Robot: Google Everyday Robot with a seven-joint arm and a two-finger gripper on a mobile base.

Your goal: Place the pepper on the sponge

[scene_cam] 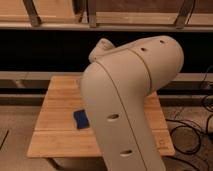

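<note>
Item: sponge [80, 119] lay on table [55, 140], partly behind arm [125, 90] | pepper unseen | gripper out of sight, grasp untellable | risk: arm blocked view, so pepper could miss sponge.

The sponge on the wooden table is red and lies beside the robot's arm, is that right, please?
Not quite: the camera view shows the sponge is dark blue, on the wooden table beside the arm. The gripper is out of view.
</note>
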